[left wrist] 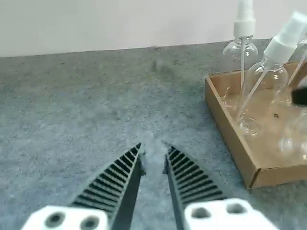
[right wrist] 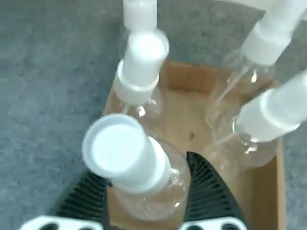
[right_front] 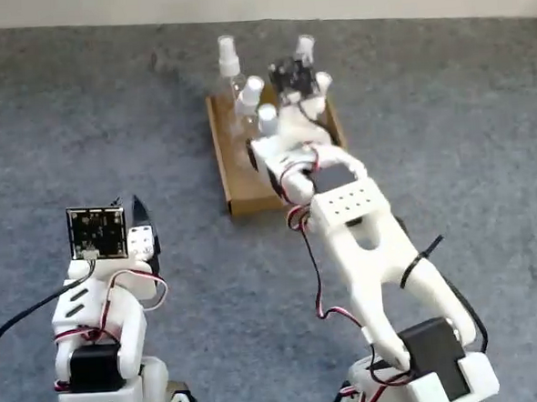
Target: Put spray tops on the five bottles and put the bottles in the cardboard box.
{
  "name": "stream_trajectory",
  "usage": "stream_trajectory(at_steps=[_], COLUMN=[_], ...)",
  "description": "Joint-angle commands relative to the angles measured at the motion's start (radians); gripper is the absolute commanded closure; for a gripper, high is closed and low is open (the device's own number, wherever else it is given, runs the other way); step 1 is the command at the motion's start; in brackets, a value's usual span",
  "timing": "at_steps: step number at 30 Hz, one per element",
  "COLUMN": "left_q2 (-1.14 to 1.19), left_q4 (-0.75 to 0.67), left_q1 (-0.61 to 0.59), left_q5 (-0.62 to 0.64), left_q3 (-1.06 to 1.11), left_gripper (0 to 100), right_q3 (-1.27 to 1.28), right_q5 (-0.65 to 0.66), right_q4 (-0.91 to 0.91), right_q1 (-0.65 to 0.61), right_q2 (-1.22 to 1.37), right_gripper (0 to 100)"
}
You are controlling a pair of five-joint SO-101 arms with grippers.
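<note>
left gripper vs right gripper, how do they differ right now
The left gripper hangs over grey carpet, beside the cardboard box; the right gripper is over the box. The left gripper's fingers are slightly apart with nothing between them; the right gripper's fingers clasp a capped bottle. Both have black ridged fingers on white bodies.

The grey carpeted table [right_front: 108, 120] is carrying a shallow cardboard box [right_front: 250, 204] at the far middle, with several spray-topped bottles [right_front: 233, 76] standing in it.
</note>
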Motion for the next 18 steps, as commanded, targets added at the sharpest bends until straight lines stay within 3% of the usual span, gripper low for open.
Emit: stream_trajectory(at_steps=[1,18], left_q2=[0.001,0.001], left_q4=[-0.023,-0.021], left_q1=[0.025,0.027], left_q5=[-0.005,-0.005], left_q3=[-0.002,-0.002], left_gripper=[99,99], right_q3=[0.016,0.087], right_q5=[0.008,-0.061], right_q4=[-0.076,-0.11], right_q1=[0.015,0.013], right_q2=[-0.059,-0.054], right_gripper=[99.5,99.5])
